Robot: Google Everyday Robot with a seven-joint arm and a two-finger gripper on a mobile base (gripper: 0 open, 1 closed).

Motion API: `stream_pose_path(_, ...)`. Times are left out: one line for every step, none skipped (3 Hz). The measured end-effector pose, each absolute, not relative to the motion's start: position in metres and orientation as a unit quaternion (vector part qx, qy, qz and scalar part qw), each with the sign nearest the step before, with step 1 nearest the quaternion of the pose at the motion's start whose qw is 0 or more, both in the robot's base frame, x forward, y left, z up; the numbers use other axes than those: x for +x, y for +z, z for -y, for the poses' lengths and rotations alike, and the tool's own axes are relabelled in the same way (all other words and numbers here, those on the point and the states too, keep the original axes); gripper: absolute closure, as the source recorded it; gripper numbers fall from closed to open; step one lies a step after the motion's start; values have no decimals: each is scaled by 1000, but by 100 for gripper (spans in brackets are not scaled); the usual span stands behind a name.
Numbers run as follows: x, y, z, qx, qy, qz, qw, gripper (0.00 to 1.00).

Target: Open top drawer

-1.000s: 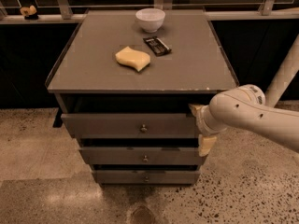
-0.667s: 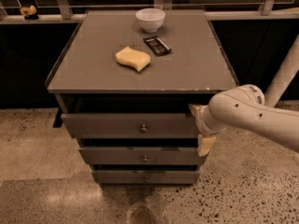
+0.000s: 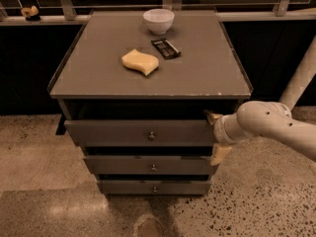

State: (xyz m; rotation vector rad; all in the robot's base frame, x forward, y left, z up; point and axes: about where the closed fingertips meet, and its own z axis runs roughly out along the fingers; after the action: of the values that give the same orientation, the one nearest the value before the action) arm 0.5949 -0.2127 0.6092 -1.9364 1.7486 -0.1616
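Top drawer stands a little way out from the cabinet, a dark gap showing above its grey front; it stretches away to the left of the claw, which sits right at the drawer front's right-hand end; whether the claw is spread or clamped on that end I cannot tell. The small round knob lies well to the claw's left, untouched; the pale arm runs off to the claw's right. Below and left of the claw the middle drawer and the bottom drawer look pushed in. Above it spreads the tabletop; up and to the left lie a yellow sponge, a dark flat packet and, farthest off, a white bowl. Speckled floor lies beneath the claw.
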Motion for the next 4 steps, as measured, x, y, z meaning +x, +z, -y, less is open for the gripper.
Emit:
stream_pose_path(595, 609, 213, -715, -60, -646, 261, 0)
stream_pose_path(595, 609, 213, -715, -60, -646, 261, 19)
stream_pose_path(595, 609, 213, -715, -60, -646, 261, 41)
stream_pose_path(595, 609, 213, -715, -60, -646, 261, 65)
